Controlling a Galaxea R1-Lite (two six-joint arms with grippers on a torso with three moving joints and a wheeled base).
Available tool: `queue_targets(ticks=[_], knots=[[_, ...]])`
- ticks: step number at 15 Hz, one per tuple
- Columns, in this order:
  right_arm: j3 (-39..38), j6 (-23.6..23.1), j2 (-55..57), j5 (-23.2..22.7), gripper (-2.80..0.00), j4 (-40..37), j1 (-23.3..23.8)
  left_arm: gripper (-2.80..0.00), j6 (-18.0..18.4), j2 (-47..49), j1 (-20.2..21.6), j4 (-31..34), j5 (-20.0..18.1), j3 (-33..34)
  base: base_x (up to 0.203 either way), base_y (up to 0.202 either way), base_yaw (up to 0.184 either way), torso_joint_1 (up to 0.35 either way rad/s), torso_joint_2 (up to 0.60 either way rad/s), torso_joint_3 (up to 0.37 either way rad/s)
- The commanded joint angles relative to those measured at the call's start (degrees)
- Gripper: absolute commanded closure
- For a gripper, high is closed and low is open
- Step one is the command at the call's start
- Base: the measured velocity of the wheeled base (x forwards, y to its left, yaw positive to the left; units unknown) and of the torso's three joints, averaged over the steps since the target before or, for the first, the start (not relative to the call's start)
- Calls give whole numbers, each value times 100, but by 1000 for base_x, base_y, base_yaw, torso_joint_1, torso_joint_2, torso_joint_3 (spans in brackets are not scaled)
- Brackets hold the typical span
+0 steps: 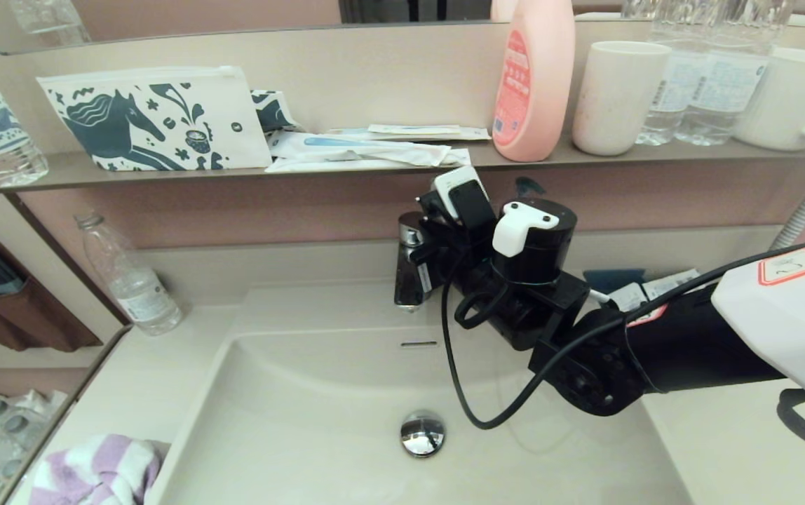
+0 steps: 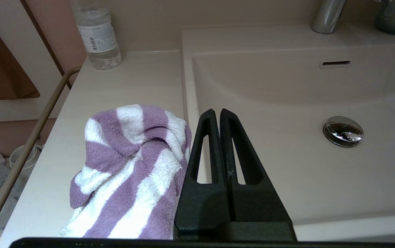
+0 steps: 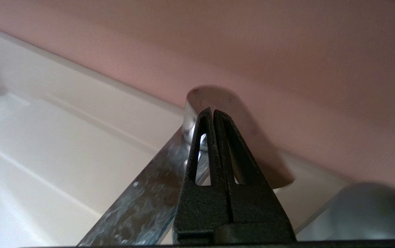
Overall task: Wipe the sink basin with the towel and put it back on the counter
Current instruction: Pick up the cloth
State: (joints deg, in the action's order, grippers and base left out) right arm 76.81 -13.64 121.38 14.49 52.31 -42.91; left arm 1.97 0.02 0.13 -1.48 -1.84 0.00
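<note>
**A:** Towel first: where is the small purple-and-white striped terry towel (image 2: 128, 172)?

**B:** Bunched in a loose heap on the smooth beige tabletop (image 2: 139, 75), at its front-left corner, just beside the left rim of the wide rectangular beige sink basin (image 1: 290, 414). Nothing holds it.

**A:** And the left gripper (image 2: 217, 113)?

**B:** It hangs over the basin's left rim, right beside the towel. Its black fingers are pressed together with nothing between them.

**A:** The right one?

**B:** The right gripper (image 3: 211, 113) is up at the back edge of the basin, against the chrome faucet (image 1: 409, 270). Its fingers are closed too and empty; the tips lie along the faucet's metal, though I cannot tell whether they touch it.

**A:** How will the cloth handle?

**B:** Soft, light and limp, I judge. It should sag and unfold once lifted, so a pinch at one corner would leave most of it trailing. The raised fold at the top of the heap looks the best hold: thick pile, several layers, easy to pinch from above after the fingers part.

**A:** Any hazard?

**B:** A clear plastic bottle (image 1: 129, 277) stands at the back-left of the tabletop, well apart from the towel. The chrome drain plug (image 1: 422, 433) could snag the cloth while wiping.
</note>
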Motion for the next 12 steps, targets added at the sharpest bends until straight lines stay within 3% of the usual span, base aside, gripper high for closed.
queue_targets(ticks=[1, 8, 12], knots=[[36, -148, -89, 19, 0, 34, -7, 0, 4, -2, 4, -2, 0, 0, 0, 0, 0, 0, 0, 0], [-276, -171, -244, 83, 0, 39, -354, 0, 3, -2, 4, -2, 0, 0, 0, 0, 0, 0, 0, 0], [-645, -341, -247, 505, 0, -45, -381, 0, 5, -2, 4, -2, 0, 0, 0, 0, 0, 0, 0, 0]])
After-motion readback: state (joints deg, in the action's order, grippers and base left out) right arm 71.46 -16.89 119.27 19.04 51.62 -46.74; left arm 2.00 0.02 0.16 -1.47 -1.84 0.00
